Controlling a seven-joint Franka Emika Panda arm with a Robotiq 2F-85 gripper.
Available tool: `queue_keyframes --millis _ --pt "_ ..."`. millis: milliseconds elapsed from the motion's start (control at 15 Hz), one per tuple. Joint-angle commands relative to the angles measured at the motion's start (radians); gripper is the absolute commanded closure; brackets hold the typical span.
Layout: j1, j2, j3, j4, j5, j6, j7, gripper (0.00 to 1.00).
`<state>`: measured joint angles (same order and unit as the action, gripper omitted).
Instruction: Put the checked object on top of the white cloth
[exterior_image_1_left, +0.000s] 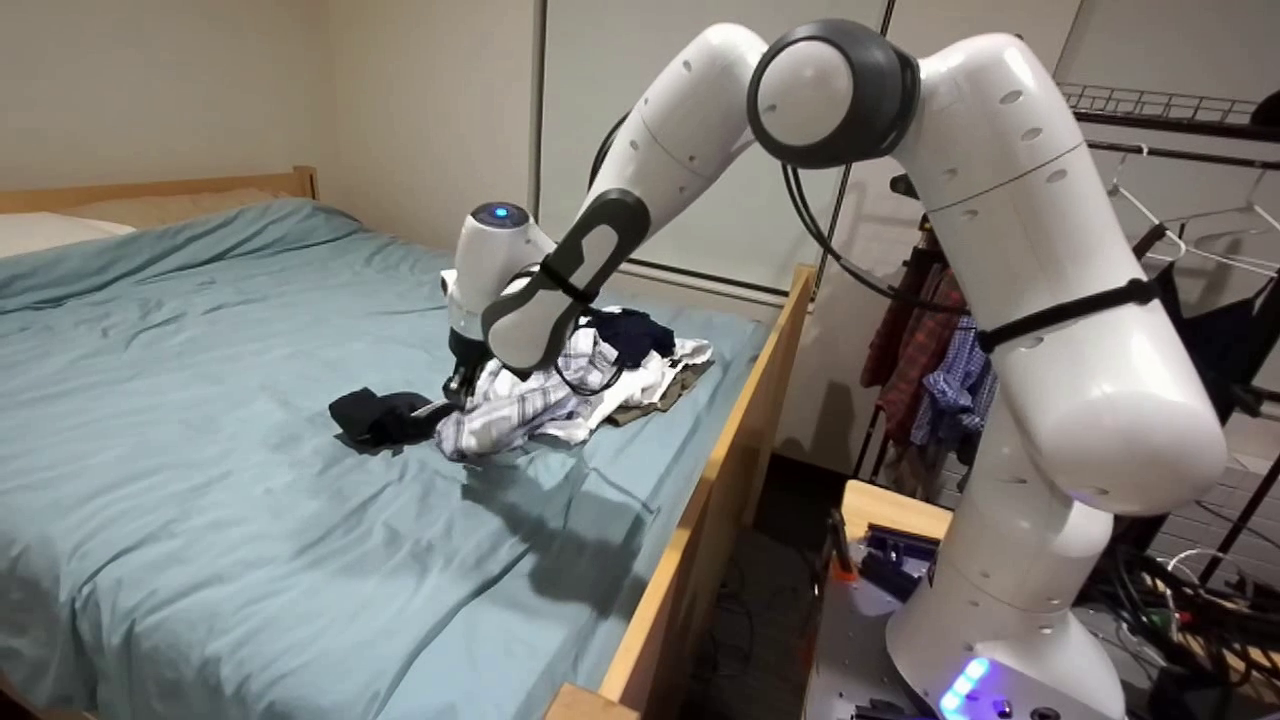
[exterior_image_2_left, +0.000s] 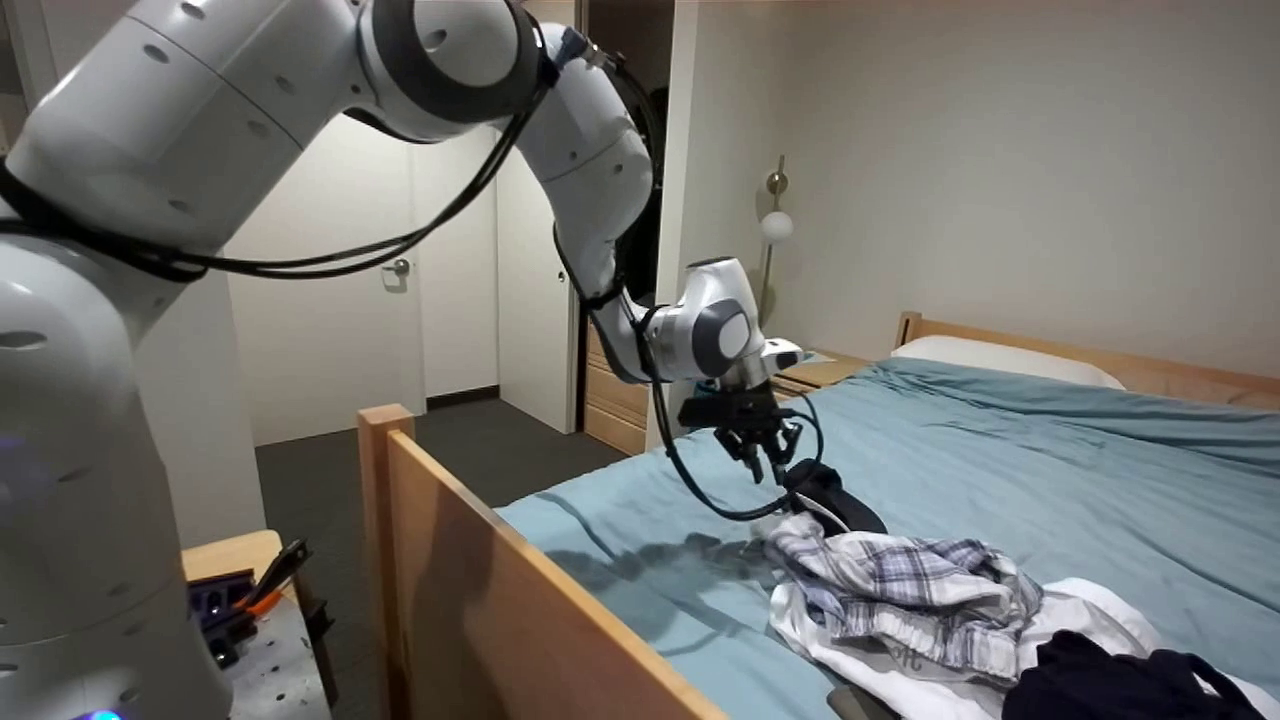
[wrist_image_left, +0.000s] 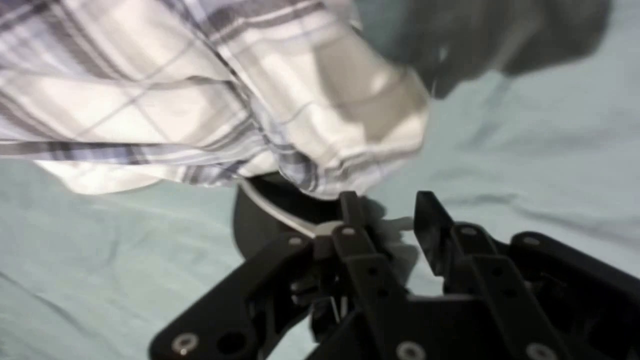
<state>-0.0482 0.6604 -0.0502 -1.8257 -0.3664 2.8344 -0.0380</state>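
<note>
The checked cloth, white with grey and blue lines, lies crumpled on the bed in both exterior views (exterior_image_1_left: 500, 408) (exterior_image_2_left: 900, 580) and fills the upper left of the wrist view (wrist_image_left: 150, 90). Much of it lies over the white cloth (exterior_image_1_left: 628, 396) (exterior_image_2_left: 1105, 608), whose edges show around it. One end of the checked cloth reaches past the white cloth toward my gripper (exterior_image_1_left: 458, 388) (exterior_image_2_left: 769, 476). In the wrist view my gripper (wrist_image_left: 387, 220) is open, with only bedsheet and shadow between the fingers. Its fingertips are higher than the near end of the checked cloth and do not touch it.
A black item with a pale strip (exterior_image_1_left: 375, 418) (exterior_image_2_left: 835, 500) (wrist_image_left: 265, 215) lies beside the checked cloth, partly behind a finger in the wrist view. A dark navy cloth (exterior_image_1_left: 635, 335) (exterior_image_2_left: 1120, 680) and an olive cloth (exterior_image_1_left: 665, 397) lie at the pile. A wooden footboard (exterior_image_1_left: 715, 490) (exterior_image_2_left: 490, 590) borders the bed.
</note>
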Motion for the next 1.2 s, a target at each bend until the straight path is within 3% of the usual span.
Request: queue_keyframes --millis 0,267,400,467,733,1133 --pt "-0.086 0.026 0.146 -0.044 0.096 0.047 -0.224 0.35" --pt "-0.224 0.073 0.338 -0.035 0.169 0.025 -0.491 0.08" --pt "-0.249 0.092 0.361 -0.024 0.161 0.036 -0.576 0.01" --pt "-0.253 0.093 0.359 -0.024 0.149 0.034 -0.604 0.00" --pt "-0.187 0.091 0.243 0.005 0.053 0.070 -0.697 0.00" --pt "-0.163 0.121 0.180 0.048 -0.053 0.205 -0.852 0.00"
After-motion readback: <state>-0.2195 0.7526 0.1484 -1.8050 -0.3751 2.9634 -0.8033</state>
